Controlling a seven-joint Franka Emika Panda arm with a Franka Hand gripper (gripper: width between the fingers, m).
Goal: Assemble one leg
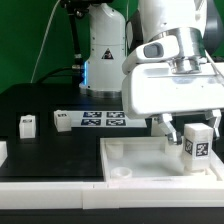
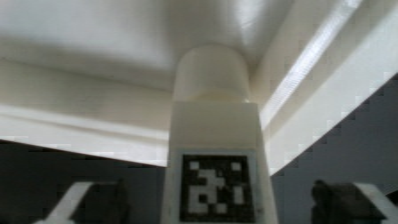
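Observation:
A white leg (image 1: 197, 143) with a black-and-white tag stands upright at the large white panel's (image 1: 140, 160) corner on the exterior view's right. My gripper (image 1: 190, 134) straddles it from above. In the wrist view the leg (image 2: 217, 130) runs down the middle toward the panel (image 2: 89, 50). The two dark fingertips (image 2: 80, 205) sit well out to either side, with a gap between each and the leg. The gripper (image 2: 217, 206) is open around the leg and not touching it.
Two more legs (image 1: 27, 124) (image 1: 62, 120) stand on the black table at the exterior view's left, and another white part (image 1: 2, 150) shows at the left edge. The marker board (image 1: 103, 120) lies behind the panel. The robot's base (image 1: 100, 50) is at the back.

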